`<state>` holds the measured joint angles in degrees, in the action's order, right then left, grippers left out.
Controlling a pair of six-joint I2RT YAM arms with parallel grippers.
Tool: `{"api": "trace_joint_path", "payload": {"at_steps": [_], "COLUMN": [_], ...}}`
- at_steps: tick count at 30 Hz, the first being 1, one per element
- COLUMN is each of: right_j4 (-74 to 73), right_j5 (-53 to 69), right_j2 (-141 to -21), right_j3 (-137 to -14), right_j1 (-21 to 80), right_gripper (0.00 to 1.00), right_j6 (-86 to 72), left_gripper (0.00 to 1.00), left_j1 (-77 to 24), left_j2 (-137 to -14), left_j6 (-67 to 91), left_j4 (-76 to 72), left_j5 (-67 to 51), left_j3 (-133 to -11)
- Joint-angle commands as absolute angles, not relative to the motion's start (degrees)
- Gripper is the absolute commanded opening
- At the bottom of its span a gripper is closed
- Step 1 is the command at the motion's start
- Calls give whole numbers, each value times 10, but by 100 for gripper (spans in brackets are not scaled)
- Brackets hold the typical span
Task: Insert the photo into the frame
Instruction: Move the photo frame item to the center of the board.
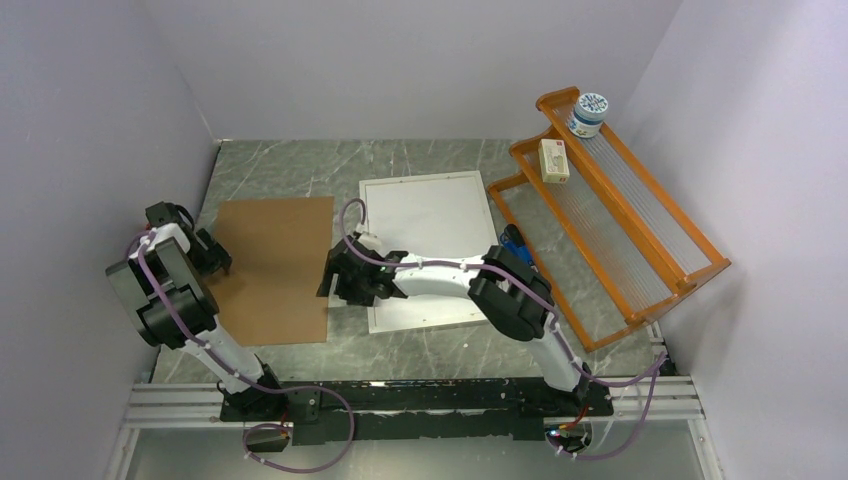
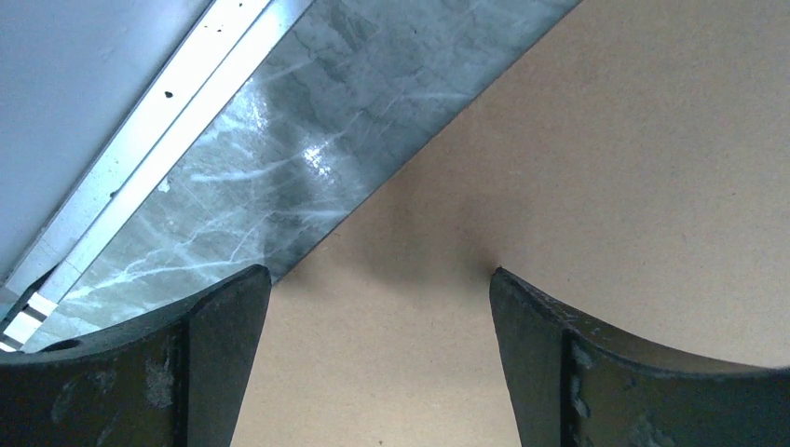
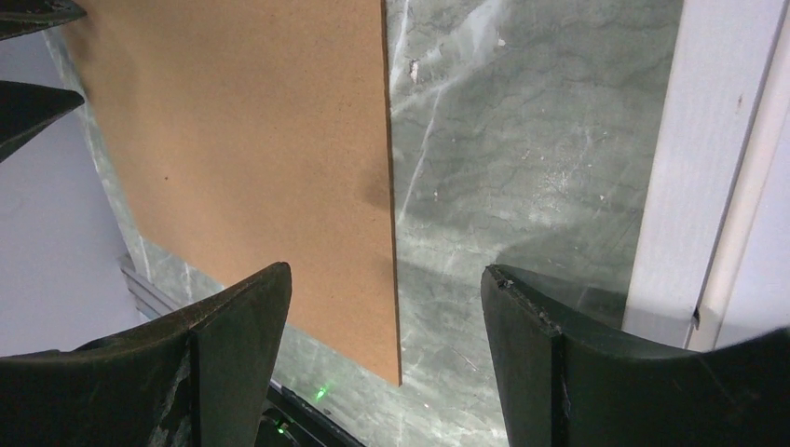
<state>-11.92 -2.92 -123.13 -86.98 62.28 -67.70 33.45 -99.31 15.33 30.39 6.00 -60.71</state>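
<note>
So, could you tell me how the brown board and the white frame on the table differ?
The brown board is plain and rimless; the frame is white with a thin rim. The board lies left, the frame centre, beside the orange rack. The right arm crosses over the frame; the board is mostly uncovered. Both lie flat, apart, similar in size.

Our left arm (image 1: 175,295) folds back at the elbow, left fingers (image 2: 140,372) spread wide, pointing down. Our right arm (image 1: 455,275) stretches leftward, right fingers (image 3: 224,363) parted, gripping nothing.
</note>
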Motion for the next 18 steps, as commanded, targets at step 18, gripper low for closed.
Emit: {"api": "trace_joint_path", "payload": {"at_steps": [18], "right_j4": [-126], "right_j5": [-33], "right_j2": [-1198], "right_j3": [-819], "right_j1": [606], "right_gripper": [79], "right_j6": [-649], "left_gripper": [92], "left_j1": [338], "left_j2": [-1004], "left_j6": [220], "left_j4": [395], "left_j5": [-89], "left_j3": [-600]}}
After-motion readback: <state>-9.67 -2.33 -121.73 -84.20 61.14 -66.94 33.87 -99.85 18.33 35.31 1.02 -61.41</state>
